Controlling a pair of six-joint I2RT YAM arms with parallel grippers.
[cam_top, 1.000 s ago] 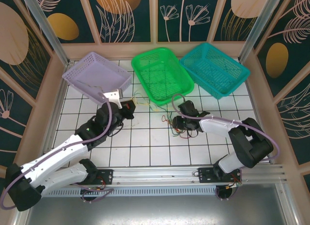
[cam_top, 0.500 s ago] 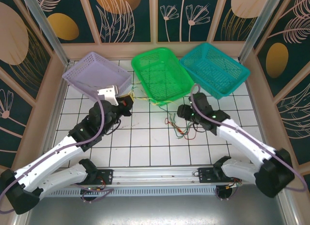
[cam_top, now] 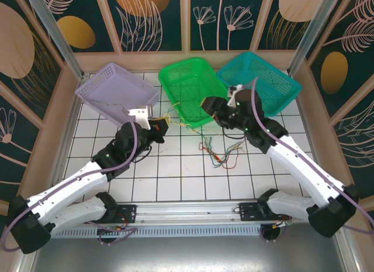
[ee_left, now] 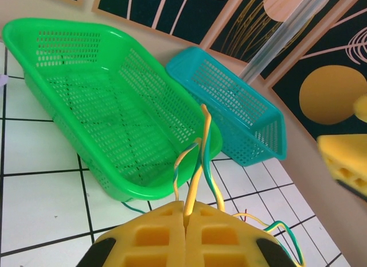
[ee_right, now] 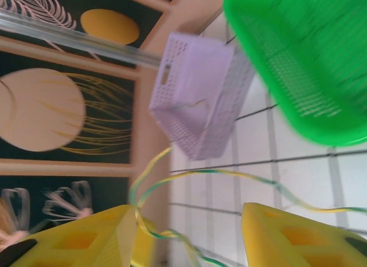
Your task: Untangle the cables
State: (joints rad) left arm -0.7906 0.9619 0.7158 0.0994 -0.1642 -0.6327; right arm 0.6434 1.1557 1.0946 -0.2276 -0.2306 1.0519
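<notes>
Cables [ee_left: 198, 158] pinched by left gripper [ee_left: 184, 214], right gripper [ee_right: 189, 228] spread, loose tangle [cam_top: 222, 152] seen overhead

Lilac basket [cam_top: 117, 93] back left, green basket [cam_top: 196, 88] in the middle, teal basket [cam_top: 263, 85] just beside it, white tiled tabletop [cam_top: 175, 175], flowery dark walls [cam_top: 152, 20]

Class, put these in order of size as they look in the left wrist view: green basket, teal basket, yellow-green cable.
1. Green basket, though it sits nearer the camera, so its true size is unsure.
2. Teal basket.
3. Yellow-green cable, a thin strand.
</notes>
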